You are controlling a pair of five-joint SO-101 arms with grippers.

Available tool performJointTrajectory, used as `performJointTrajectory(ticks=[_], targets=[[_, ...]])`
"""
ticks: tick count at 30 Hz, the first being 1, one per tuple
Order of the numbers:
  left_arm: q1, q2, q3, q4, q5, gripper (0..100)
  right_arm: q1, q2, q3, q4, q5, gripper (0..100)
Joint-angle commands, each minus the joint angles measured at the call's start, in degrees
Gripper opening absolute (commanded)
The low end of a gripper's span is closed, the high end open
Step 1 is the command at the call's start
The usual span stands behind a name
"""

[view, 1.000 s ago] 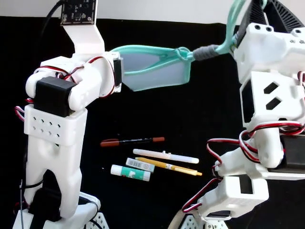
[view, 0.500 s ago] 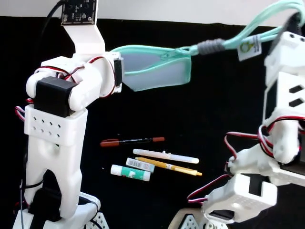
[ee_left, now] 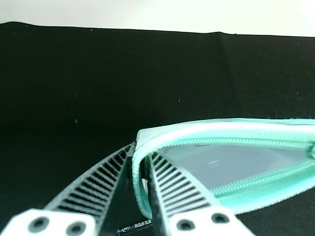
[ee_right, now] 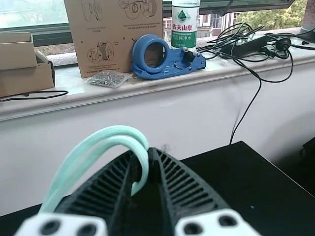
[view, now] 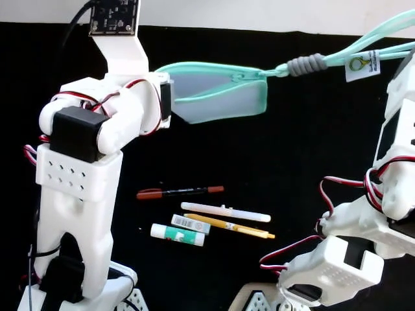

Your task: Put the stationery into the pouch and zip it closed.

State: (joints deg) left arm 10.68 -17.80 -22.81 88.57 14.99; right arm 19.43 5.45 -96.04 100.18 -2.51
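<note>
Mint-green and translucent, the pouch hangs in mid-air in the high view. The left arm holds one end, and the pouch's strap is drawn taut off the other end, past a grey wrap and a paper tag. Below the pouch, on the black table, lie the stationery pieces: a brown marker, a white pen, a yellow pen, a glue stick and a small white-and-green stick. None of them is in the pouch yet.

From the left wrist, the left gripper is pinched narrow on the pouch's end seam, and beyond it the two zip rows gape apart.

From the right wrist, the right gripper is closed tight on the strap's loop, at the far end from the pouch.

The pouch looks light, thin and floppy. It likely keeps its shape only under tension, so the seam end and the strap seem the sound places to hold it. The pens appear slim, smooth and prone to rolling, and are best taken across mid-barrel.
</note>
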Motion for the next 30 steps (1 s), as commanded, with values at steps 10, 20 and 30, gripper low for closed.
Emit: performJointTrajectory(ticks=[10,20,30], targets=[[-1.1,-0.6,-2.2,0.0,-0.4,1,-11.8,-1.0,19.6,0.8,4.9,25.3],[-8.7,-0.6,-2.2,-1.7,-0.8,1,-27.1,-1.0,54.5,-2.1,7.0,30.2],[-16.2,-0.5,-0.1,-9.1,-0.9,1,-36.9,-1.0,63.4,-5.8,7.0,30.2]])
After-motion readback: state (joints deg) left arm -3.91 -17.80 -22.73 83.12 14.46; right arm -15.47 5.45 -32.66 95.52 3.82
